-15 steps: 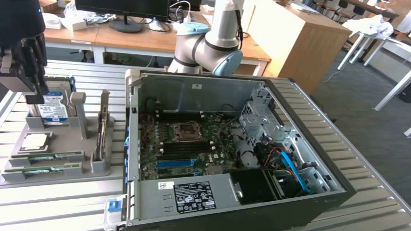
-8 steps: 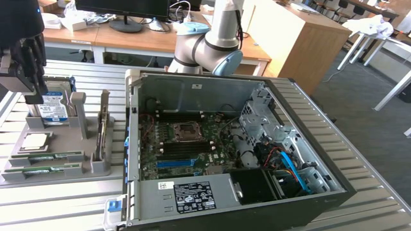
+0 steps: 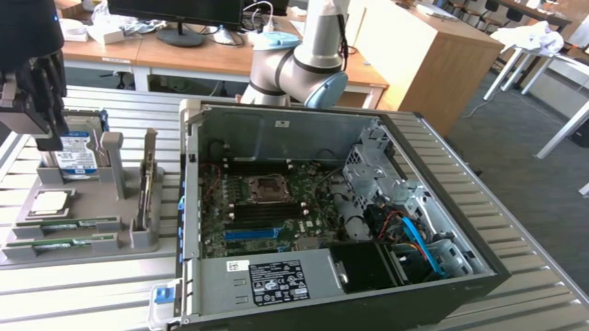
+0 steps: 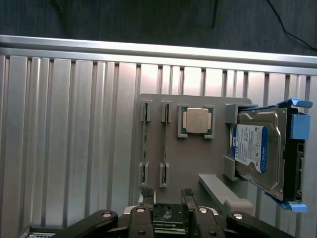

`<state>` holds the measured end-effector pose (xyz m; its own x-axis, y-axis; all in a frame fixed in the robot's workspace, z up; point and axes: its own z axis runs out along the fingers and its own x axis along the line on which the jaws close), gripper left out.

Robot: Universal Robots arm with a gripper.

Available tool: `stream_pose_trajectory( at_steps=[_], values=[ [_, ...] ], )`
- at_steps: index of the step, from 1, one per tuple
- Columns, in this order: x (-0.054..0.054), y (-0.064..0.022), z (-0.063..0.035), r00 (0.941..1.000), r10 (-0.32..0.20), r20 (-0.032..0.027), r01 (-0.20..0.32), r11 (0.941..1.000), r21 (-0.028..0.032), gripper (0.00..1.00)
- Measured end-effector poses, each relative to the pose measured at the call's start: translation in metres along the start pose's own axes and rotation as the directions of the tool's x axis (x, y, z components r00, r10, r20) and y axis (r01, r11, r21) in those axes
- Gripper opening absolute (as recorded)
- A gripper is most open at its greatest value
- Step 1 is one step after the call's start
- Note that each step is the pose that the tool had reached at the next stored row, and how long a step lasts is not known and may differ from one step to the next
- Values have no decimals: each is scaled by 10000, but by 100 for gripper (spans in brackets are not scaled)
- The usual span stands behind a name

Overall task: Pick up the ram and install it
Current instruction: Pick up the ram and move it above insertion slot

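The jaws are hovering wide and empty above the grey holder (image 4: 195, 156). The ram (image 4: 164, 144) is lying slotted just beyond them, its long axis crossing their closing line.

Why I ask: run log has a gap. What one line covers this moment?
gripper: open, empty, over tray | ram sticks: both in tray | computer case: open

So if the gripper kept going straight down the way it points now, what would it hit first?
Probably the grey tray, near the ends of the two ram sticks; the open gripper hangs above it, though depth is unclear.
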<state>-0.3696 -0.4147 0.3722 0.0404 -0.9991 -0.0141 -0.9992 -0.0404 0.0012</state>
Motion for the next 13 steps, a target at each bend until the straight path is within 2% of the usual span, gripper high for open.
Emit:
stream_pose_trajectory(
  at_steps=[13],
  values=[
    [2,0,139,10000,0,0,0,10000,1,36]
  ],
)
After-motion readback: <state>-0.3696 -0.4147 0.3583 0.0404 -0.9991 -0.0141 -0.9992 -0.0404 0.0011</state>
